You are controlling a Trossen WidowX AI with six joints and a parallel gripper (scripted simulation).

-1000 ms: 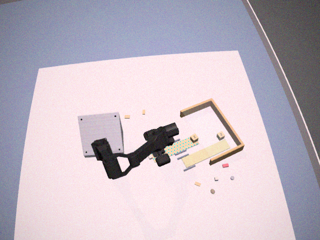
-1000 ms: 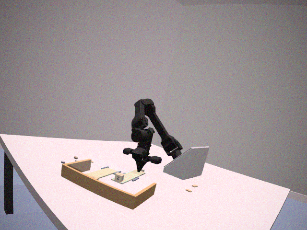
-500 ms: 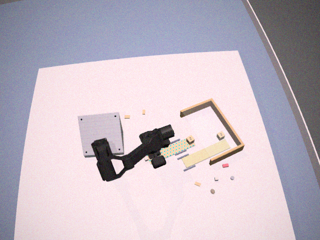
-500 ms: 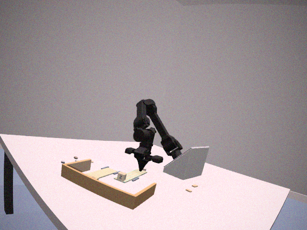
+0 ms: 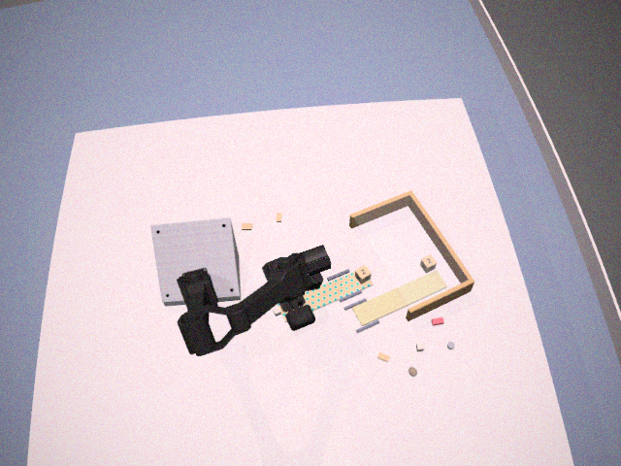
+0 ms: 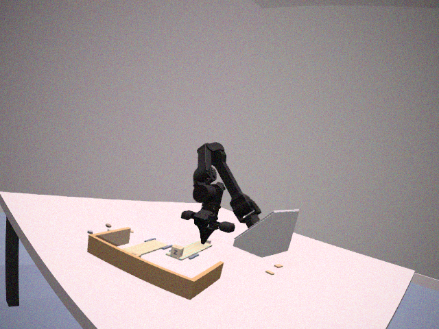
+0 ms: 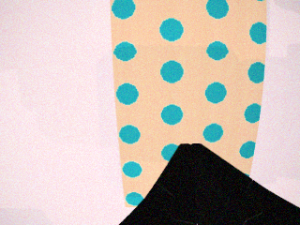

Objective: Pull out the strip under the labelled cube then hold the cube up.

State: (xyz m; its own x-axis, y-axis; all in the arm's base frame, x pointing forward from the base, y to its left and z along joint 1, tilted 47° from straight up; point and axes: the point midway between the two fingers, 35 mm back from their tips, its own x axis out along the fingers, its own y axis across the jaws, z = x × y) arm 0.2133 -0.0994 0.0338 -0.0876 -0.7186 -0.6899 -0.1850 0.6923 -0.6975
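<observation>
The wrist view shows the clenched, empty end effector (image 7: pixel 199 157) pressing the dotted strip (image 7: pixel 187 63). The top view shows the labelled cube (image 5: pixel 362 273) on that strip's far end, a second cube (image 5: pixel 427 262) beside the plain strip (image 5: pixel 398 299), and the wooden fence (image 5: pixel 441 241) around them.

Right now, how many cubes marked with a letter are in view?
2. One cube sits on the far end of the dotted strip; the other cube sits beside the plain strip, inside the wooden frame.
</observation>
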